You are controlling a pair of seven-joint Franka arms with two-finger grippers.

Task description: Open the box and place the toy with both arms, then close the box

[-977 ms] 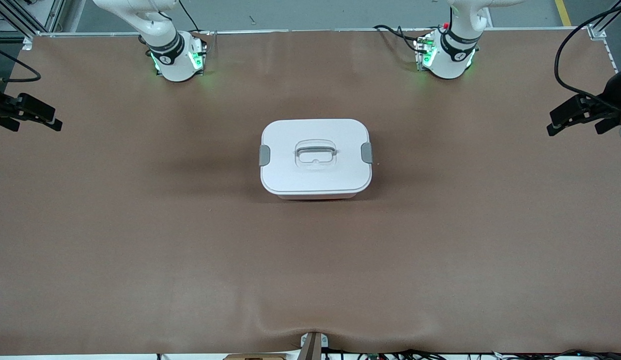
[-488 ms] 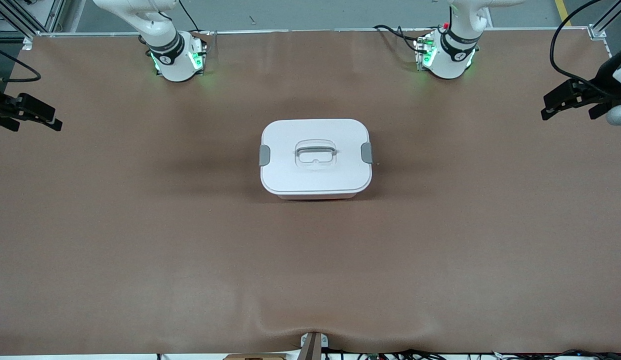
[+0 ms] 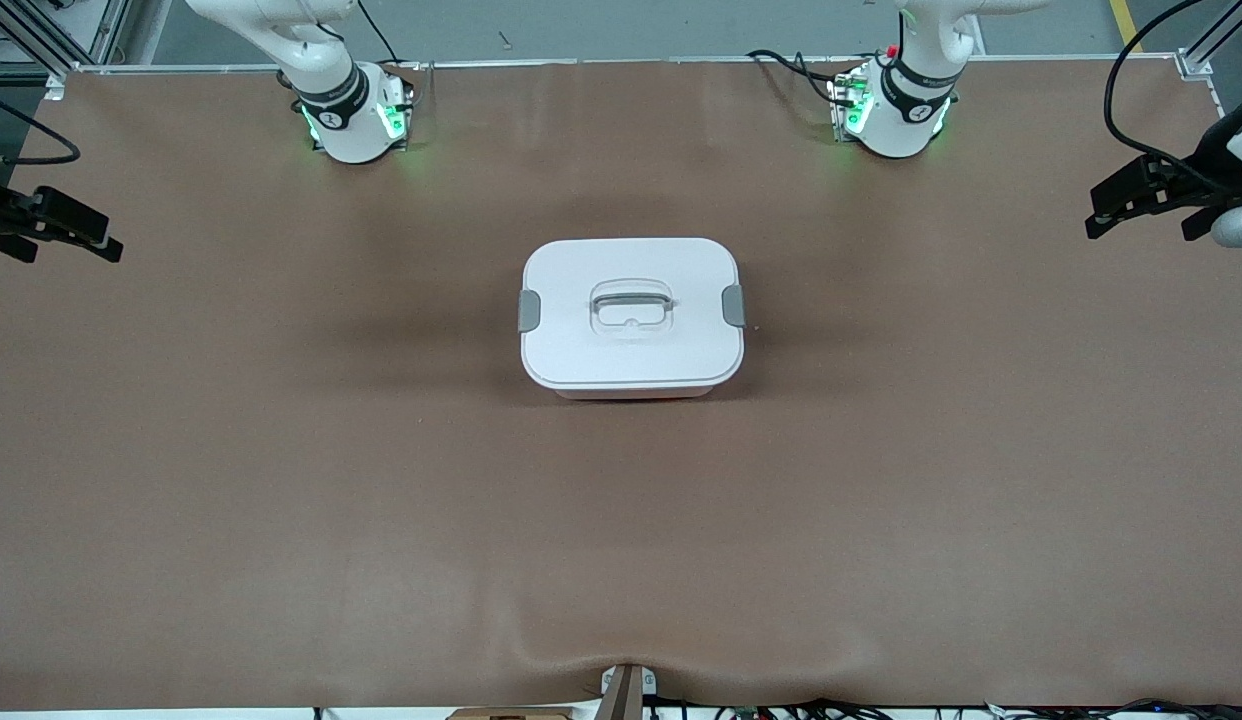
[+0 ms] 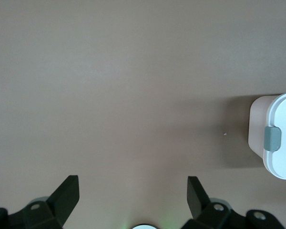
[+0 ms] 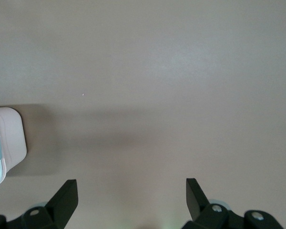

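The box (image 3: 632, 315) stands at the middle of the table with its white lid on and both grey clips down; its pink wall shows under the lid. The toy is out of view. My left gripper (image 3: 1141, 230) is open and empty over the left arm's end of the table, well apart from the box. My right gripper (image 3: 71, 253) is open and empty over the right arm's end. The left wrist view shows the left gripper (image 4: 132, 191) and a box end with a clip (image 4: 276, 143). The right wrist view shows the right gripper (image 5: 131, 191) and the other box end (image 5: 7, 143).
The brown table cover (image 3: 621, 520) spreads all round the box. The two arm bases (image 3: 356, 115) (image 3: 891, 115) stand at the edge farthest from the front camera. Cables hang at the table's ends.
My left gripper has shifted a little toward the bases' edge of the table. The right gripper and the box have not moved.
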